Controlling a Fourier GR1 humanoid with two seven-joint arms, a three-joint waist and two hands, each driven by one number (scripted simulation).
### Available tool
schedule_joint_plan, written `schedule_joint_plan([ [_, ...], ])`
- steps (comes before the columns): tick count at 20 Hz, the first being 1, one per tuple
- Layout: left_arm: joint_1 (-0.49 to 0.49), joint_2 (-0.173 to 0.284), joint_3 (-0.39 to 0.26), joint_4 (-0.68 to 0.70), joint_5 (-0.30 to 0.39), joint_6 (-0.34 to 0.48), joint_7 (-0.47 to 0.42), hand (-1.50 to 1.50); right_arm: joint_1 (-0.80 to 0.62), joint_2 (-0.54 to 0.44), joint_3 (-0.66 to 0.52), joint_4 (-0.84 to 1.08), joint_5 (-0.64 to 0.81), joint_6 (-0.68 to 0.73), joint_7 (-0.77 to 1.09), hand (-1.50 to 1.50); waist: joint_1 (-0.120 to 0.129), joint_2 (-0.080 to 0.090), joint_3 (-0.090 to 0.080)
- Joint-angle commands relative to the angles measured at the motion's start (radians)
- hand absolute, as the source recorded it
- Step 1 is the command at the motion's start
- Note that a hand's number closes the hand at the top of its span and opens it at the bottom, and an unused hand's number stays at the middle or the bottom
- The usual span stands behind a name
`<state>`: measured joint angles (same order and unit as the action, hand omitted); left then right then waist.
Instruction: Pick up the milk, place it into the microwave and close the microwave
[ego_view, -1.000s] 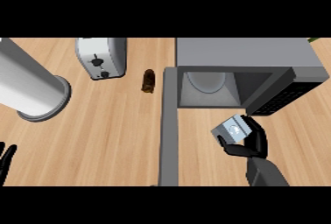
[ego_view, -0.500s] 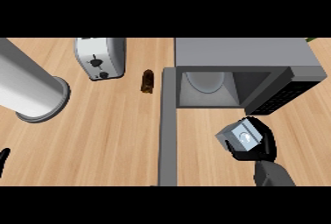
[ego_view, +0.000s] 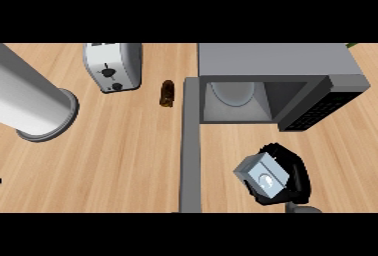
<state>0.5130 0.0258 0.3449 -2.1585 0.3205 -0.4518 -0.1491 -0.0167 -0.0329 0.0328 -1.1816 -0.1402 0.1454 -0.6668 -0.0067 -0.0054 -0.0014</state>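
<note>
The milk (ego_view: 260, 176) is a grey carton seen from above, with a round pale cap area on top. My right hand (ego_view: 293, 172) is curled round it from the right and behind, holding it in front of the microwave (ego_view: 275, 60). The microwave's cavity (ego_view: 236, 100) stands open, with a round glass plate inside. Its open door (ego_view: 190, 145) runs edge-on toward me, just left of the carton. My left hand does not show in the head view.
A silver toaster (ego_view: 112, 66) stands at the back left. A small brown bottle (ego_view: 167, 93) lies between the toaster and the microwave. A large grey cylinder (ego_view: 29, 105) leans in at the far left. Bare wooden counter (ego_view: 118, 165) spreads left of the door.
My right hand has carried the milk a little lower and toward me, turning the carton so its top faces up. My left hand has slipped out of view at the lower left.
</note>
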Motion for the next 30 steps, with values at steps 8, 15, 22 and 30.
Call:
schedule_joint_plan([
  [8,0.003,0.008,0.031,0.002,0.053,-0.041,0.020,-1.50,0.200,0.032,0.262,-0.540,-0.020,-0.279,0.352,1.50,0.008,0.003,0.001],
  [15,0.027,-0.017,0.071,-0.010,0.062,-0.067,0.012,-1.50,0.055,0.033,0.346,-0.513,0.021,-0.463,0.420,1.50,0.015,0.005,0.001],
  [22,-0.042,0.065,0.180,0.136,0.105,-0.112,-0.027,-1.50,-0.190,0.033,0.313,-0.408,0.062,-0.628,0.517,1.50,0.018,0.005,0.001],
  [30,-0.071,0.108,0.209,0.149,0.164,-0.123,0.039,-1.50,-0.411,0.032,0.159,-0.011,0.039,-0.692,0.439,1.50,0.026,0.009,0.002],
])
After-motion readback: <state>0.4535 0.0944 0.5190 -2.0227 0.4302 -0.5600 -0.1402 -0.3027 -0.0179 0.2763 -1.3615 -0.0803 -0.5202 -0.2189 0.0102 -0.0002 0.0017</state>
